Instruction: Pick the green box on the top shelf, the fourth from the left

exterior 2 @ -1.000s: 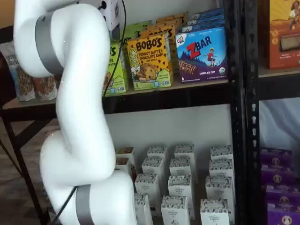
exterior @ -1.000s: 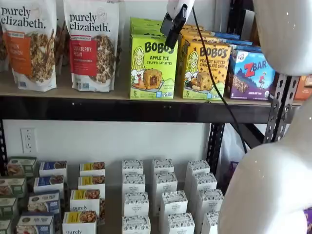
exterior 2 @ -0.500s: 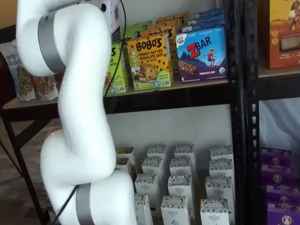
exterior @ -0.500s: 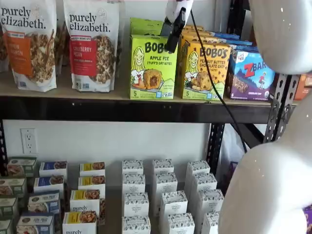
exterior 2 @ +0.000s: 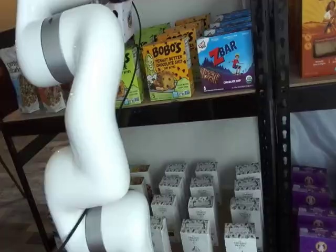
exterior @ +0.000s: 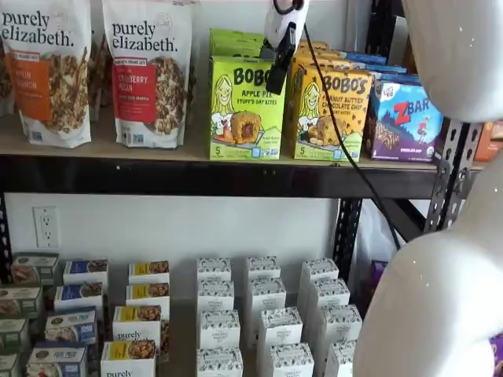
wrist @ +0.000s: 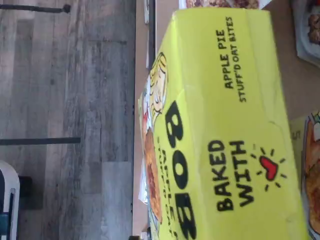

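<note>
We are hovering our gripper at the upper right corner of the green box, fingers seen side-on, and we are judging them spread wide with nothing held. The green box is standing upright at the front edge of the top shelf, just left of the orange-yellow Bobo's box; its lid is filling the wrist view. We are approaching to grasp; next, the fingers need to straddle it and close.
</note>
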